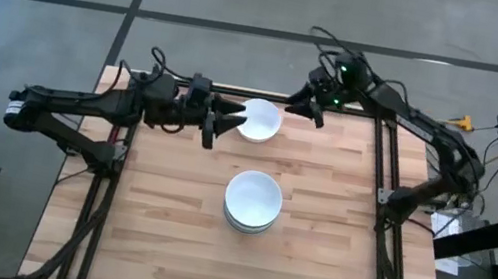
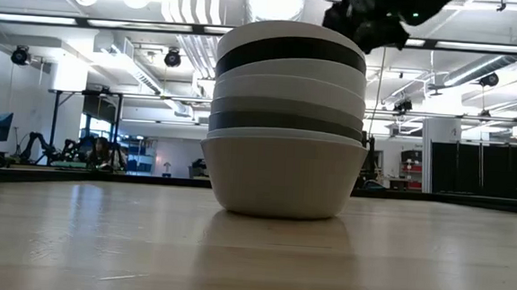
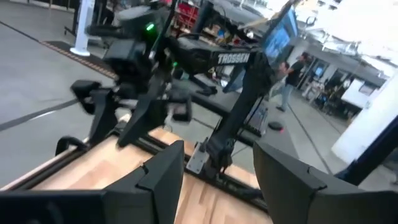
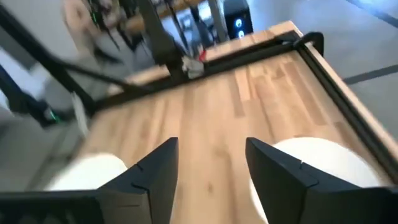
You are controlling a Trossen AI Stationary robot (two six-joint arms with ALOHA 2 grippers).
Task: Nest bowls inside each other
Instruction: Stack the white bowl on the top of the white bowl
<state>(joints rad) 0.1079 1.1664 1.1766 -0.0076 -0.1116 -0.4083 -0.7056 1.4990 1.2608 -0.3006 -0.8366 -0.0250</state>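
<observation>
Left gripper: the left gripper (image 1: 229,118) hung over the far part of the bench (image 1: 152,235), its fingers (image 3: 163,177) spread apart in the left wrist view with nothing between them; released.
Left gripper contact: in the high view its fingertips reached the rim of the single white bowl (image 1: 259,120); whether they touched it could not be told.
Right gripper: the right gripper (image 1: 317,112) hovered near the bench's far edge, just beyond and to the side of that bowl; its fingers (image 4: 153,169) stood well apart and empty in the right wrist view; released.
Single white bowl: it lay between the two grippers, closer to the left one, and showed as a pale round shape (image 4: 323,165) beside the right gripper's fingers.
Stack of bowls: the nested stack (image 1: 252,201) sat mid-bench, nearer the front than both grippers; the low view showed white, dark and grey-green bands (image 2: 287,120), with a white bowl on top.
Writing: "TROSSEN" read in white letters on the right arm (image 3: 233,59), seen from the left wrist view.
</observation>
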